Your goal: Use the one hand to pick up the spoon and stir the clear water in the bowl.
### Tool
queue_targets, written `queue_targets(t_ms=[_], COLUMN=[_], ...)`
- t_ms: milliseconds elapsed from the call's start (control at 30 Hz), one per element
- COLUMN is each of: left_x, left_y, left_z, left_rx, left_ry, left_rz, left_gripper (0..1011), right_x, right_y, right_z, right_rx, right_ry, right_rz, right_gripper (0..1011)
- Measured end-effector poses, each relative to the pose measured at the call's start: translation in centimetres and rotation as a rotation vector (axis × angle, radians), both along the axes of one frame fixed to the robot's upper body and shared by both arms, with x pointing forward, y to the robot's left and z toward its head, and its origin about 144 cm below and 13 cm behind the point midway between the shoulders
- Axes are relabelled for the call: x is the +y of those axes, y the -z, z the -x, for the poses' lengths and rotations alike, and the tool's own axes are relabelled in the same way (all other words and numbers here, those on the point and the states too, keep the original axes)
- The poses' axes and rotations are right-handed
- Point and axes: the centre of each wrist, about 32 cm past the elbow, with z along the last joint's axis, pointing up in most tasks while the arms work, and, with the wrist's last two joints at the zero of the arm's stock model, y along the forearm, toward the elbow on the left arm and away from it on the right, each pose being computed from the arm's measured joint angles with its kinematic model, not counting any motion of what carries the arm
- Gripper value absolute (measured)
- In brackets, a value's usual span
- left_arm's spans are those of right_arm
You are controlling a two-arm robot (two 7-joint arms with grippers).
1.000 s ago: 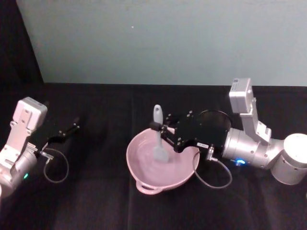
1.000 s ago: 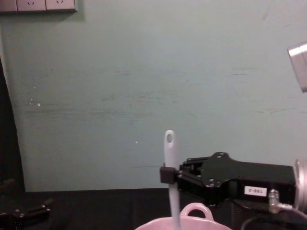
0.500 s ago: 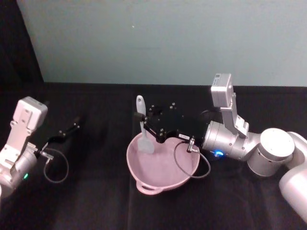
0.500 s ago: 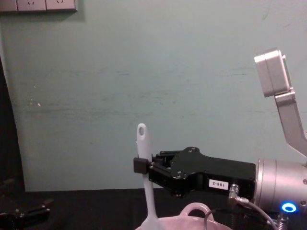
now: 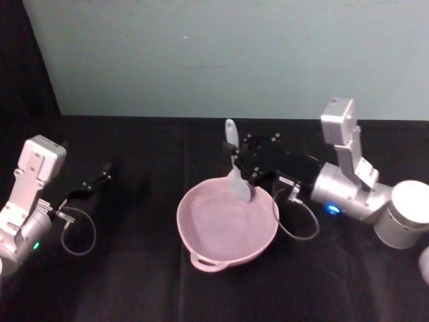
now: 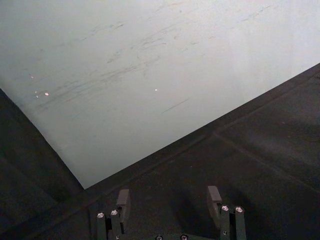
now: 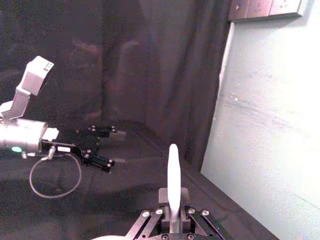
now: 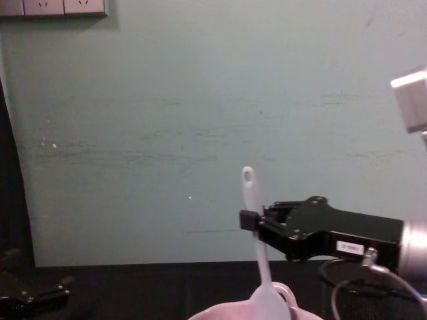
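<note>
Pale teal wall (image 8: 200,120) stands behind a black cloth-covered table (image 5: 134,282). At the table's middle sits the pale pink round bowl (image 5: 182,218), its small loop handle at 7 o'clock on the rim. It looks light and shallow, so a hard nudge against its wall would likely slide it or slop the water.

From the bowl's 2 o'clock, the black boxy right gripper (image 5: 236,159) reaches in, clamped across the handle of the long slim white plastic spoon (image 5: 234,168). It grips a little below the hole end, and the flat head hangs down at the bowl's 12 o'clock edge. Whether the head touches water I cannot tell.

The spoon reads as light, smooth and slightly springy. A pinch this high probably leaves the long shaft free to swing or twist in the jaws under drag, so gentle sweeps suit it. A lower hold would be steadier.

At 9 o'clock, well apart, the small black left gripper (image 6: 168,200) rests parked with fingers spread.
</note>
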Motion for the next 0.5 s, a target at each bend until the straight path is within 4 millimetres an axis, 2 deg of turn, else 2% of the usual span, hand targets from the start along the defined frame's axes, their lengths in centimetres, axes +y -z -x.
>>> queue_targets(t_ms=[267, 500], left_x=[0.0, 0.0], left_y=[0.0, 0.0], left_z=[0.0, 0.0], left_rx=[0.000, 0.000], left_ry=[0.000, 0.000], left_rz=[0.000, 0.000], left_gripper=[1005, 1005], right_x=[-1.0, 0.5], right_y=[-0.1, 0.2], right_z=[2.4, 3.7], right_rx=[0.010, 0.017], right_ry=[-0.005, -0.069], right_rz=[-0.015, -0.056], right_gripper=[118, 118])
